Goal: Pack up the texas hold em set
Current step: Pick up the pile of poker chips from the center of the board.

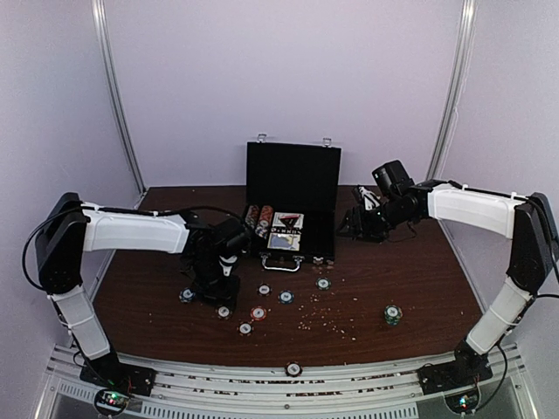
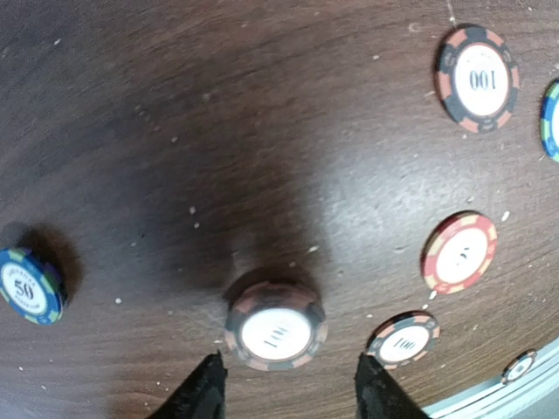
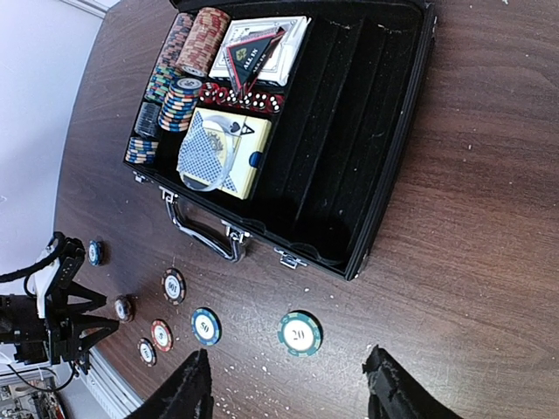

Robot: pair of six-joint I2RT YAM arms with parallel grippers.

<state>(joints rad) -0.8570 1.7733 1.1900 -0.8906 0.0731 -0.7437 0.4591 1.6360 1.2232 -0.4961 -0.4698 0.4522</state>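
Observation:
The black case (image 1: 293, 205) stands open at the back of the table, its lid upright. Its tray (image 3: 341, 131) holds rows of striped chips (image 3: 179, 78), card decks (image 3: 223, 148) and red dice (image 3: 249, 100). Loose chips lie in front of it. My left gripper (image 2: 290, 391) is open low over the table, and a blurred black-and-pink 100 chip (image 2: 275, 325) lies just beyond its fingertips (image 2: 208, 384), touching neither. My right gripper (image 3: 288, 397) hangs open and empty above a green 20 chip (image 3: 300, 333), right of the case handle (image 3: 205, 231).
Around the left gripper (image 1: 218, 284) lie a blue 50 chip (image 2: 29, 286), a red chip (image 2: 459, 251) and two more 100 chips (image 2: 477, 78) (image 2: 403, 340). A green chip (image 1: 393, 314) sits off to the right. One chip (image 1: 293, 369) rests on the front rail. Pale crumbs dot the wood.

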